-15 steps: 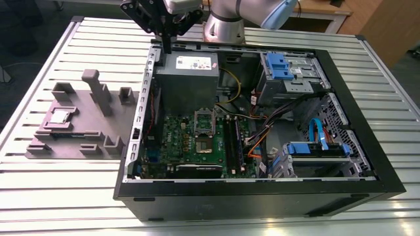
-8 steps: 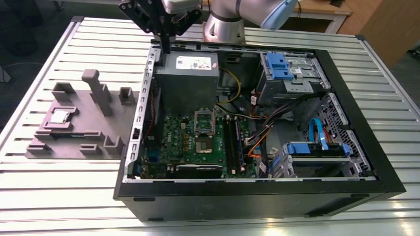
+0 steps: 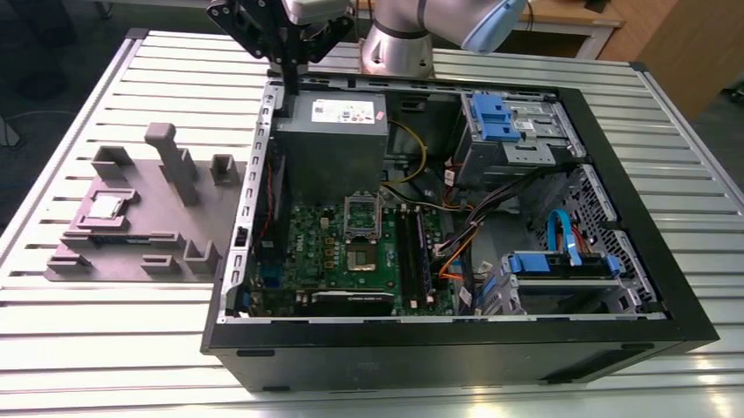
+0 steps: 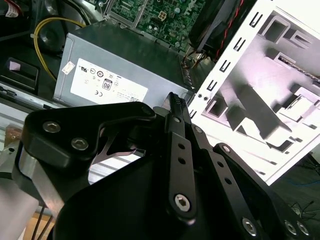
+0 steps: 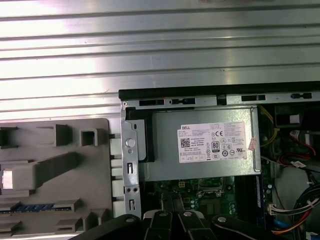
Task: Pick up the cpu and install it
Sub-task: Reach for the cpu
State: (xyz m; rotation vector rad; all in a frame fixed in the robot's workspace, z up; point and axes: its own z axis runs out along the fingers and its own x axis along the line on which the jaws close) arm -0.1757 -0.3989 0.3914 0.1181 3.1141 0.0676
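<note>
Gripper (image 3: 284,70) status: fingers (image 4: 176,120) pressed together tip to tip, nothing clamped between them, no load. It hangs over the far rim of the opened PC case (image 3: 465,348), at the corner next to the grey power supply (image 3: 331,131). In the second wrist view the joined tips sit just above that box's labelled face (image 4: 110,75). The cpu (image 3: 107,206) lies flat, shiny top up, in a square seat on the grey fixture tray (image 3: 145,187). Tray rests on the slatted metal table (image 3: 117,348), just beside the case on the exterior view's left. Gripper and cpu are well apart, no contact. Inside the case the green motherboard (image 3: 337,261) lies flat on the case floor, on the near side of the power supply. The silver socket frame (image 3: 361,209) is on the board close to the power supply, with a dark square patch just nearer the camera. Can't tell from here whether the frame is latched or lifted. First wrist view looks down on the same corner: power supply (image 5: 205,145) beside the tray (image 5: 95,175), board edge (image 5: 200,192) past it. Two blue drive caddies (image 3: 503,117) (image 3: 564,264) and loose yellow and orange cables (image 3: 459,252) fill the case on the exterior view's right.
</note>
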